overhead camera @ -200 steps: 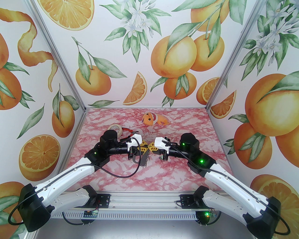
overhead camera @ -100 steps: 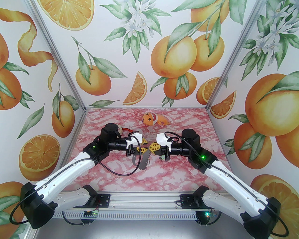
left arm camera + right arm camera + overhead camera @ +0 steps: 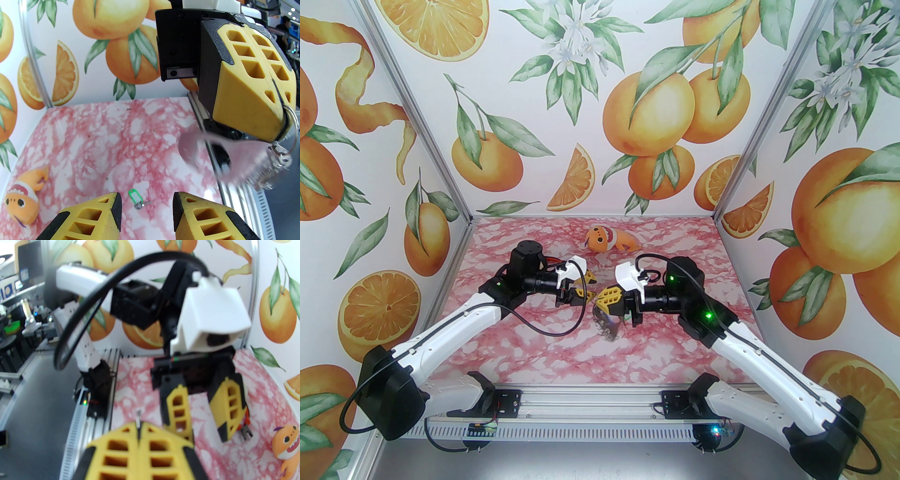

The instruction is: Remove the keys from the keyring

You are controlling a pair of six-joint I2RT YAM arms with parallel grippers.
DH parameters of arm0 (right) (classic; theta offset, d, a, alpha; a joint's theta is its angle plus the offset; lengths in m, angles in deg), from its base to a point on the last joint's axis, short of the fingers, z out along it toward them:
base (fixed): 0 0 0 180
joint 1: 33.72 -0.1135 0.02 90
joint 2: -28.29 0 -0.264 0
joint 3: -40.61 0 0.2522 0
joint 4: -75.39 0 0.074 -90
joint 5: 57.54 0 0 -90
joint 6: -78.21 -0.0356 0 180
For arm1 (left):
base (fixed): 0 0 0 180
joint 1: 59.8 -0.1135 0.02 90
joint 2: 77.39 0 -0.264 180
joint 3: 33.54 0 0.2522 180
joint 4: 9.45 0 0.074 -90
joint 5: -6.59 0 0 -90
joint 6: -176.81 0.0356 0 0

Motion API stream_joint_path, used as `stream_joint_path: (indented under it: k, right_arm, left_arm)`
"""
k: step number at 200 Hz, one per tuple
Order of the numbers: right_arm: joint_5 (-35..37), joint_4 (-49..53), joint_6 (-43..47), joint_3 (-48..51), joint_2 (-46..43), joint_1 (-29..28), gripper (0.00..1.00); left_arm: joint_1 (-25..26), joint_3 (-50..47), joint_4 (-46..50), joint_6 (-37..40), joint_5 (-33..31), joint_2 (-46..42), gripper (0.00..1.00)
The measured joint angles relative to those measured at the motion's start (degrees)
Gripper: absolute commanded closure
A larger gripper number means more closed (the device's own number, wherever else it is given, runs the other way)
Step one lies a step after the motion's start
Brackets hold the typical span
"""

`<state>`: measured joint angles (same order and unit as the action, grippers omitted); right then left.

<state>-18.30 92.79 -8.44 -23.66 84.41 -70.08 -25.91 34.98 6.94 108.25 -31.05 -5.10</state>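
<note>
My right gripper (image 3: 598, 304) is shut on the dark grey keyring (image 3: 607, 327), which hangs below its fingertips above the middle of the table. In the left wrist view the right gripper (image 3: 281, 132) pinches the blurred keyring (image 3: 234, 161), small metal rings dangling at its lower end. My left gripper (image 3: 590, 288) stands open just left of it, nothing between its fingers (image 3: 116, 211). A green key (image 3: 135, 196) lies on the pink table beneath. The right wrist view shows the shut right gripper (image 3: 139, 427) with a metal tip poking out, facing the open left gripper (image 3: 204, 433).
An orange fish plush (image 3: 607, 238) lies at the back of the table. Red-handled pliers (image 3: 245, 426) lie behind the left gripper. Patterned walls close the left, back and right sides. A metal rail (image 3: 590, 404) runs along the near edge.
The left gripper opened and let go of the keyring, then shifted slightly toward the back of the table. The keyring swung over and now hangs from the right gripper alone.
</note>
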Motion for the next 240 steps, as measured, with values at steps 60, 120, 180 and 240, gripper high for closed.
stream_joint_path:
  k: [60, 120, 180, 240]
  right_arm:
    - [6.51, -11.23, -10.03, 6.99, -3.02, 0.0, 1.0]
    - [8.17, -24.04, -15.96, 13.25, -4.15, 0.0, 1.0]
    - [8.41, -36.33, -19.28, 16.57, -4.76, -0.02, 1.0]
    - [8.85, -40.76, -19.32, 16.81, -4.79, -0.37, 1.0]
  left_arm:
    - [0.2, -10.1, -11.13, -9.64, -6.34, -13.9, 0.64]
    - [3.98, -11.93, -22.36, -16.7, -5.7, -14.12, 0.7]
    - [6.86, -12.31, -29.62, -19.67, -6.4, -10.12, 0.75]
    - [8.41, -12.52, -37.18, -22.01, -6.47, -7.3, 0.77]
